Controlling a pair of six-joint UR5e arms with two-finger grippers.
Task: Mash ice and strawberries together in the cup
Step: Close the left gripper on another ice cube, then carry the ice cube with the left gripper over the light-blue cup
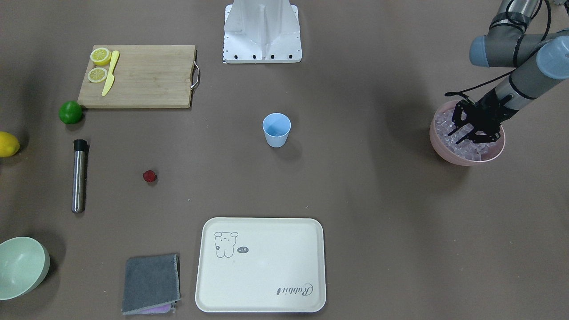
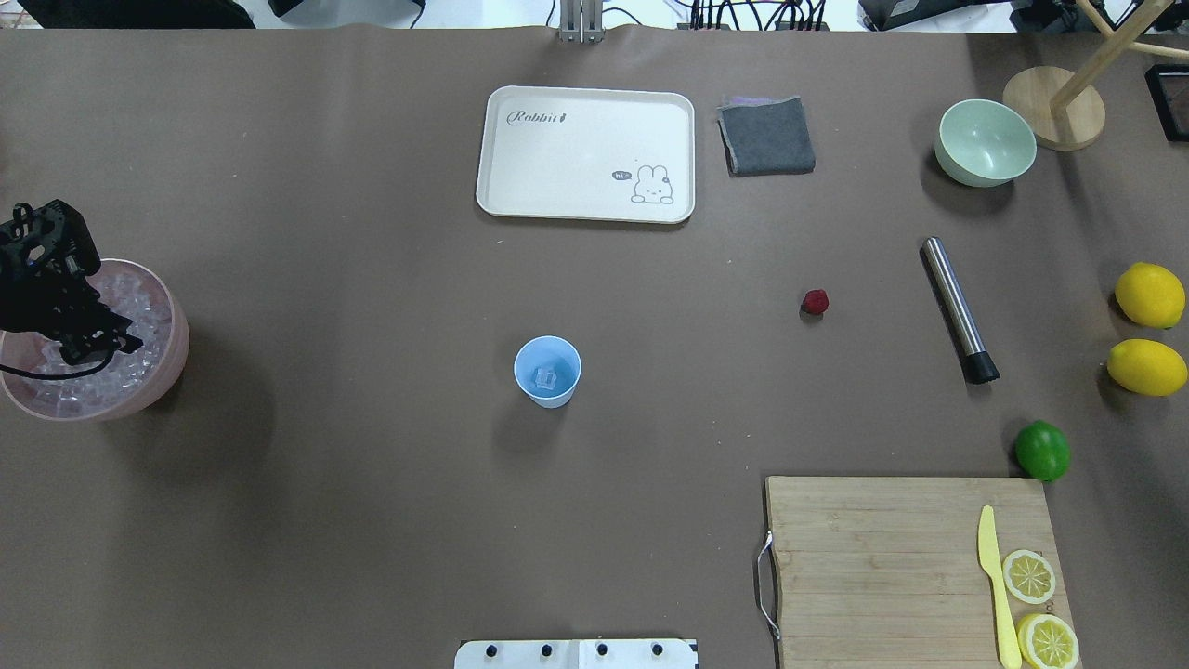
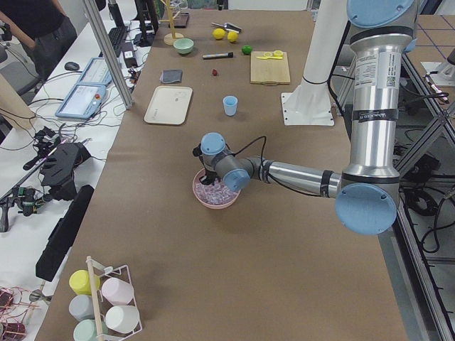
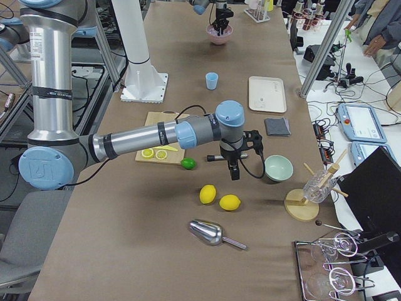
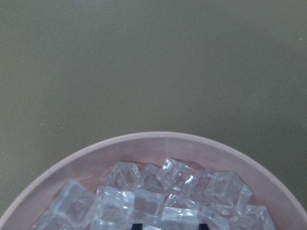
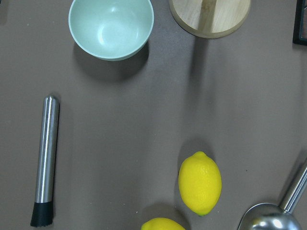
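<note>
The light blue cup (image 2: 547, 372) stands upright mid-table with one ice cube (image 2: 545, 377) in it. A dark red strawberry (image 2: 815, 301) lies alone on the mat, well away from the cup. My left gripper (image 1: 466, 135) is lowered into the pink bowl (image 1: 449, 153) heaped with ice (image 5: 163, 196). Its fingertips (image 5: 136, 225) stand a little apart among the cubes, and it is closing. My right gripper (image 4: 233, 164) shows in the right side view, hovering above the table near the lemons. I cannot tell its state.
A steel muddler (image 2: 957, 307) lies right of the strawberry, beside two lemons (image 2: 1150, 295) and a lime (image 2: 1042, 450). There is also a cutting board (image 2: 882, 557) with lemon slices and a yellow knife, a pale green bowl (image 2: 985, 141), a cream tray (image 2: 585, 153), a grey cloth (image 2: 766, 136) and a metal scoop (image 4: 210, 233).
</note>
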